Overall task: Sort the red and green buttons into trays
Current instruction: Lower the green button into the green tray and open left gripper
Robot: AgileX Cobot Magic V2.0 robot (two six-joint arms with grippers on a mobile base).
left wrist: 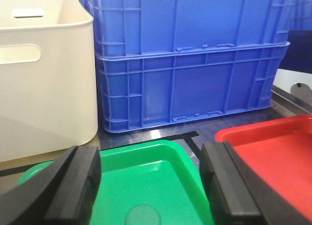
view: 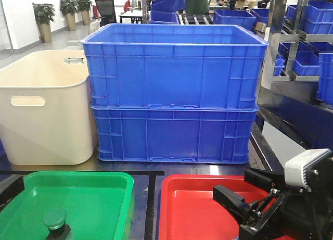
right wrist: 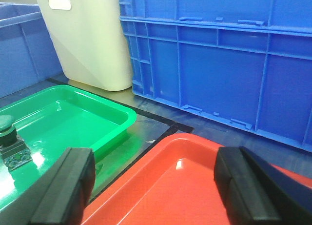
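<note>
A green button (view: 55,220) sits near-left in the green tray (view: 112,180); probably light, rigid, best pinched at its black base. Both grippers, the left gripper (left wrist: 148,186) and the right gripper (right wrist: 156,186), are spread and hold nothing.

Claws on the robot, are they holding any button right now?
No. The left claw and the right claw are both open and empty. The green button sits in the green tray.

Bright, even light; glare on red tray (right wrist: 178,162).

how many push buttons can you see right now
1: a green button sits in the green tray, near its front edge. No red button shows; the visible part of the red tray is bare, though its front lies out of view.
</note>
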